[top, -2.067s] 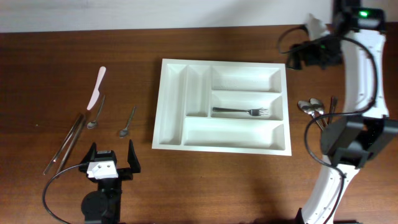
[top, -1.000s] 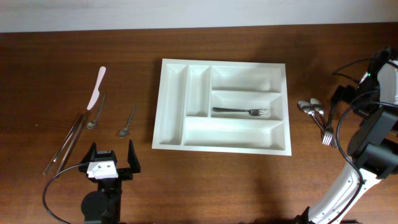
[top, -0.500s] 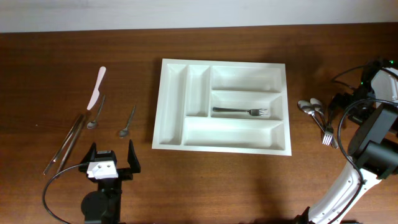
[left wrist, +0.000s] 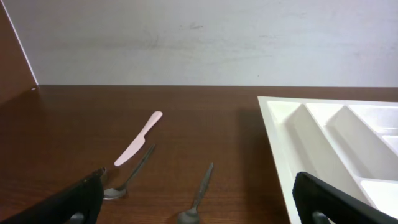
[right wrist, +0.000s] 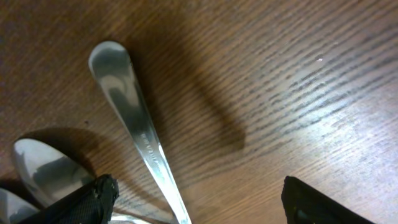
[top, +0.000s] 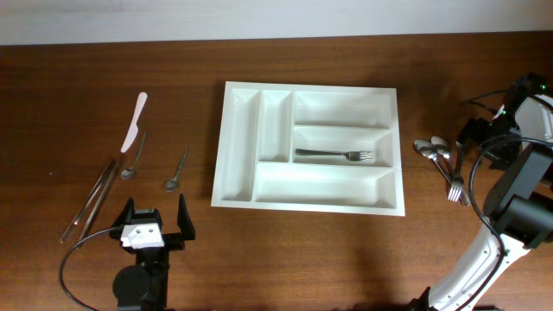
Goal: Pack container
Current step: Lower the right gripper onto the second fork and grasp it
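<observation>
The right gripper point(right wrist: 205, 202) hangs low over the table point(top: 346, 259) with its fingers spread wide. A slim metal handle point(right wrist: 134, 118) lies flat in the gap between them, closer to the left finger and not pinched. A spoon bowl point(right wrist: 46, 171) lies beside that handle. I judge the gripper is lined up across the handle so it can squeeze in from both sides and lift one piece out of the small heap of spoons and a fork point(top: 441, 155) lying just right of the tray point(top: 320, 186).

The tray sits flat in the middle of the table, within reach of both arms. Its only load is one fork point(top: 335, 155), lying lengthwise in the middle wide slot; the other four slots are bare, so the packing has barely begun.

On the far side, the left gripper point(top: 156, 212) rests near the front edge with its fingers fully apart and nothing between them. Beyond it lie a pale knife point(top: 134, 123), two spoons point(top: 131, 160) point(top: 176, 171) and a pair of thin metal sticks point(top: 91, 197), well apart from the tray.
</observation>
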Robot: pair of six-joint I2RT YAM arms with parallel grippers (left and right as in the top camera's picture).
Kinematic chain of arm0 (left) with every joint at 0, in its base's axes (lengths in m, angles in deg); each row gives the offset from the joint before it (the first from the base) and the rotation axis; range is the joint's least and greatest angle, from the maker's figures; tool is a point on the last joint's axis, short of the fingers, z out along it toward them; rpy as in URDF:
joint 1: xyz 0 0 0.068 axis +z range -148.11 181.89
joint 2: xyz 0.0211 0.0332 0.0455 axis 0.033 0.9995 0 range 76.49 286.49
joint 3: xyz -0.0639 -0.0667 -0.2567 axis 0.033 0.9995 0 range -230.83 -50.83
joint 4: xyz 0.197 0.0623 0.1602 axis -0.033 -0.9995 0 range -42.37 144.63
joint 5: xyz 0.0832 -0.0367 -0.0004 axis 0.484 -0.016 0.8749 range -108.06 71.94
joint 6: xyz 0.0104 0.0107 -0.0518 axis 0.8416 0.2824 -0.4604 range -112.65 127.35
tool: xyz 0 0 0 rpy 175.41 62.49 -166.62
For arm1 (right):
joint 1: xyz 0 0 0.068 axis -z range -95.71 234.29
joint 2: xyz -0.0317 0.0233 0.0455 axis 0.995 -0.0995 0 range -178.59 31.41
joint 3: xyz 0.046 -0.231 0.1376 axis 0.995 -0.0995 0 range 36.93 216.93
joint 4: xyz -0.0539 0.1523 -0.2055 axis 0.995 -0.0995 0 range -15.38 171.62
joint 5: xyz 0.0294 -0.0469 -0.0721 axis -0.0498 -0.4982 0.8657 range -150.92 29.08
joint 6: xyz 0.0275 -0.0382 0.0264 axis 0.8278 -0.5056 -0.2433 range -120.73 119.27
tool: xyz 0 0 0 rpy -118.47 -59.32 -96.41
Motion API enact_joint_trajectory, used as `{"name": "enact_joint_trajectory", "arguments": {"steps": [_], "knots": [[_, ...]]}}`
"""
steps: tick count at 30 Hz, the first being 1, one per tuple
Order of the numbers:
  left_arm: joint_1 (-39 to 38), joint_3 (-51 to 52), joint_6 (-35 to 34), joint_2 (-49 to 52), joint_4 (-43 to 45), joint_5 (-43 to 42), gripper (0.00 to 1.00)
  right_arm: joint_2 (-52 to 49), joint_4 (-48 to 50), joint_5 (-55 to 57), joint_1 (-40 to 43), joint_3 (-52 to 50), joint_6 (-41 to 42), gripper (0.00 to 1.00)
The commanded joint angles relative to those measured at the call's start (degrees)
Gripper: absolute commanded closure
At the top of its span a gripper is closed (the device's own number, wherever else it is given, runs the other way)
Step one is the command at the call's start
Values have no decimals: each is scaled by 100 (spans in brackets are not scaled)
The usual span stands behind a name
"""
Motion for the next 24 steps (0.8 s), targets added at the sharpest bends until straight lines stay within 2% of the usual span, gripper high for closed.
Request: {"name": "enact_joint_trajectory", "arguments": {"steps": [1,9,14,16,18,21,24], "knots": [[-24,26,-17,-50,0,-63,1,-11,76,-160,20,-57,-157,15],[-24,26,-17,-50,0,-66,1,-26,634,-424,-66,-710,-299,22],[-24,26,-17,-50,0,-63,1,-26,920,-564,-149,-1069,-402,30],[-24,26,-17,-50,0,-63,1,-28,968,-562,-175,-1137,-402,36],[-22,26,-17,-50,0,-63,1,-28,999,-560,-208,-1163,-402,48],[-22,26,-17,-50,0,-63,1,-28,1012,-557,-227,-1163,-402,75],[-24,26,-17,-50,0,-63,1,-28,1021,-557,-229,-1163,-402,82]]}}
